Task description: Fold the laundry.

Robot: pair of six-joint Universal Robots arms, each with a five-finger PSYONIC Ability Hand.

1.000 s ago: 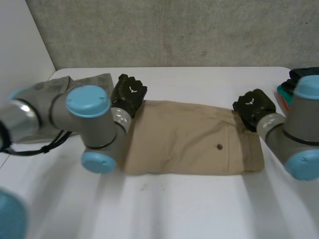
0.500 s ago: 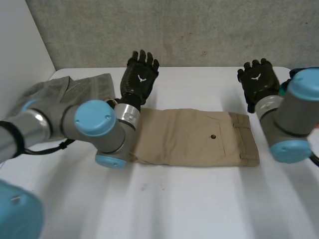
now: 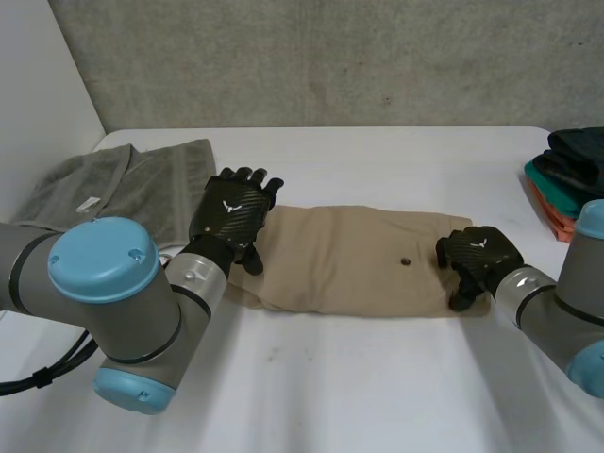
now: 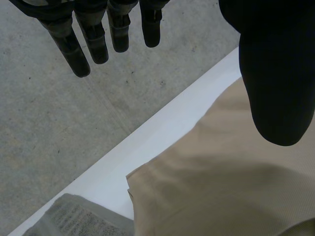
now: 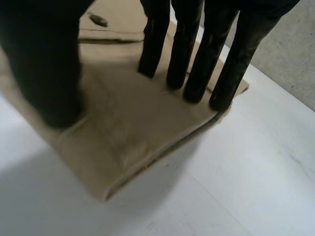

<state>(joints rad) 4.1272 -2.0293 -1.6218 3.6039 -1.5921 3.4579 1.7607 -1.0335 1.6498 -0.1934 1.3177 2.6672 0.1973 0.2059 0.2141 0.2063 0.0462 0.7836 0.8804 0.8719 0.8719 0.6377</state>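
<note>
The tan shorts (image 3: 359,260) lie folded flat across the middle of the white table (image 3: 377,387), button side up. My left hand (image 3: 234,215) hovers over their left end, fingers straight and spread. In the left wrist view its fingers (image 4: 93,34) and thumb hang apart above the tan cloth (image 4: 221,187), holding nothing. My right hand (image 3: 477,260) rests on the shorts' right end, at the waistband. In the right wrist view its fingers (image 5: 189,54) stand tip-down on the cloth (image 5: 133,123) near the far corner. The thumb presses down closer to the near edge, and no cloth is pinched between them.
A grey towel (image 3: 132,184) lies at the back left, just beyond my left hand, and also appears as the grey towel (image 4: 74,219) past the shorts' end. A stack of folded clothes (image 3: 571,170) sits at the table's right edge. A concrete wall runs behind the table.
Half a second ago both hands were raised behind the shorts with fingers spread. They have since come down toward me, the left over the shorts' left end, the right onto the right end.
</note>
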